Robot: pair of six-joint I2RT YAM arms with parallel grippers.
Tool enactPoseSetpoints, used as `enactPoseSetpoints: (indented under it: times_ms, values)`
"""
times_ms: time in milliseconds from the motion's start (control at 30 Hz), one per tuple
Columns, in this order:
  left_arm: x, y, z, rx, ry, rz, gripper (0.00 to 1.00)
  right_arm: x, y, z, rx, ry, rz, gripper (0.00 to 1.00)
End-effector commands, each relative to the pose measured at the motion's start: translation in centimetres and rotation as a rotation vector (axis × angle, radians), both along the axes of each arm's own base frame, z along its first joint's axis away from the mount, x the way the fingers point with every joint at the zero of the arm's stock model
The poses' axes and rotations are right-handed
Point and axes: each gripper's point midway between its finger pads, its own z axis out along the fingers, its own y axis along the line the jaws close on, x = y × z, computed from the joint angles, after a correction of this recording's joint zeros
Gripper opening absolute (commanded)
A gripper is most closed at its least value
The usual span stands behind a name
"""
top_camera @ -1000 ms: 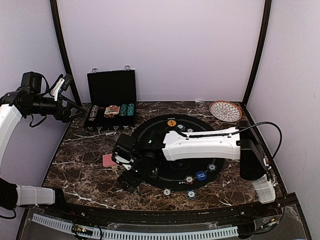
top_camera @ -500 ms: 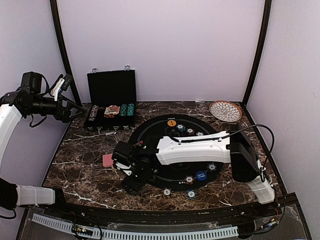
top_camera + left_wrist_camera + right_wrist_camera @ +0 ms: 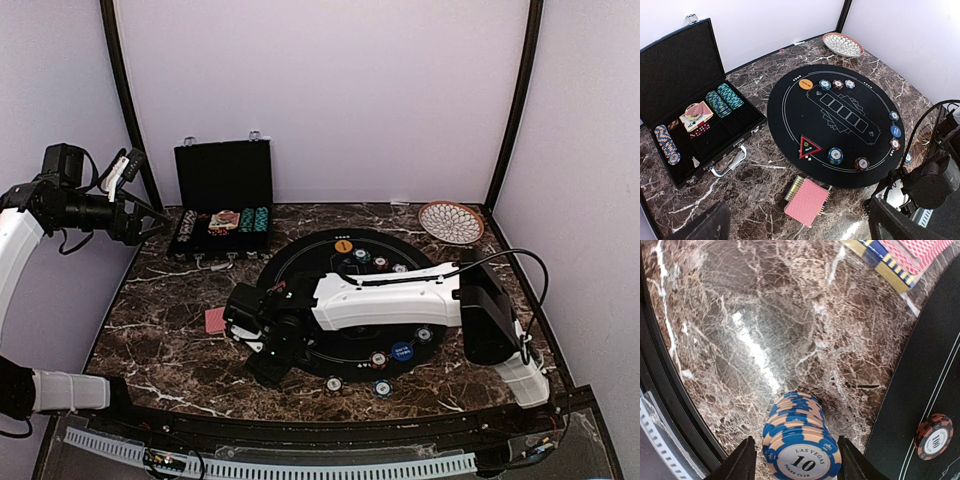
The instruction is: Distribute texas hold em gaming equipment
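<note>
Blue-and-cream chip stack (image 3: pixel 799 442), marked 10

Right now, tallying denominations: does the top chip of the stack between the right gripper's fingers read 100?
No, the top chip of the chip stack reads 10.

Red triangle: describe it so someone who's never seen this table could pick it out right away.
Find the large round black mat on the marble table. Near its edge closest to the red-backed card deck lies the red triangle. Its neighbours there are round striped chips; it is the only three-cornered piece, red-edged with a dark centre.
</note>
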Motion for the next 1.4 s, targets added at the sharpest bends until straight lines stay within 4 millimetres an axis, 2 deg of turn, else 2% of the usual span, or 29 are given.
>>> enactPoseSetpoints:
  times_ms: [0, 300, 633, 867, 1367]
  values:
    - [-0.7, -0.2, 0.5, -0.009, -0.010, -0.019, 0.99, -0.7, 0.7, 0.3, -0.001, -0.021, 0.023, 0.52]
    - [-0.7, -0.2, 0.5, -0.005, -0.011, -0.015, 0.99, -1.5, 0.9, 0.1, -0.017, -0.024, 0.052, 0.43]
    - [-0.8, -0.1, 0.5, 0.001, -0.013, -0.009, 0.99, 0.0, 0.3, -0.2, -0.057, -0.107, 0.027, 0.52]
    - [-0.7, 0.0, 0.6, 0.002, -0.016, -0.005, 0.99, -0.2, 0.6, -0.1, -0.046, -0.096, 0.037, 0.54]
    - [-0.6, 0.0, 0.4, 0.003, -0.015, -0.007, 0.99, -0.2, 1.4, 2.1, 0.003, -0.100, 0.042, 0.34]
